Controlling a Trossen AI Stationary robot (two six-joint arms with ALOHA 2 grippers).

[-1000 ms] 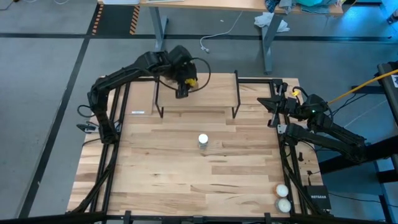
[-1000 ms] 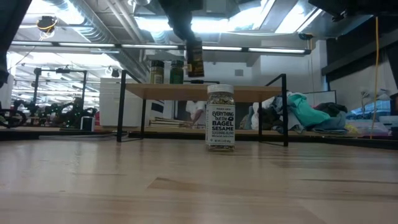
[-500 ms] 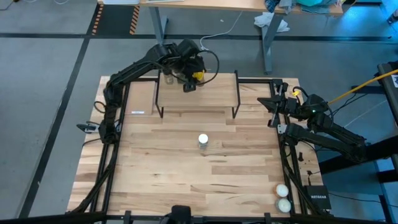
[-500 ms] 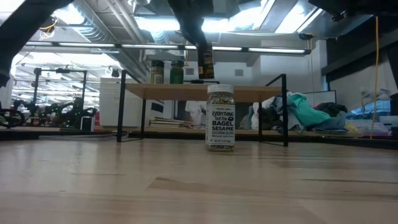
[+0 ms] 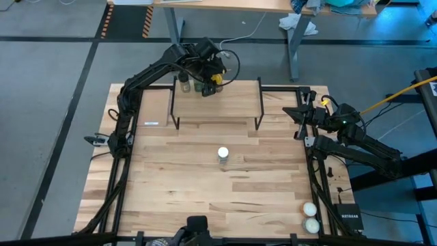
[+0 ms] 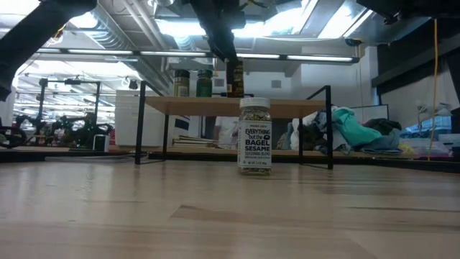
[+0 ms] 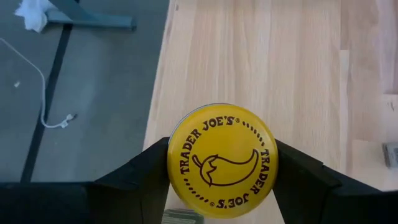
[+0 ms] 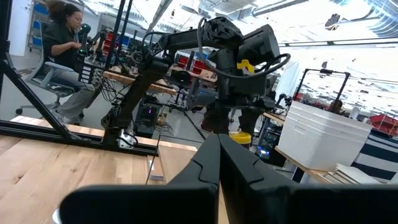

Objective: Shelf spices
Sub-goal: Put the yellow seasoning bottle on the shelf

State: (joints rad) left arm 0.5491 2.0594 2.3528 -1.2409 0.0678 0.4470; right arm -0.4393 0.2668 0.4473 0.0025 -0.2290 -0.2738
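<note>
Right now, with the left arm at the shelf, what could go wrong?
1. The left end effector holds the yellow-lidded jar close beside two jars already on the shelf; setting it down or pulling away could knock them over.
2. All three sit near the shelf's back edge, so a nudge might push one off.
</note>
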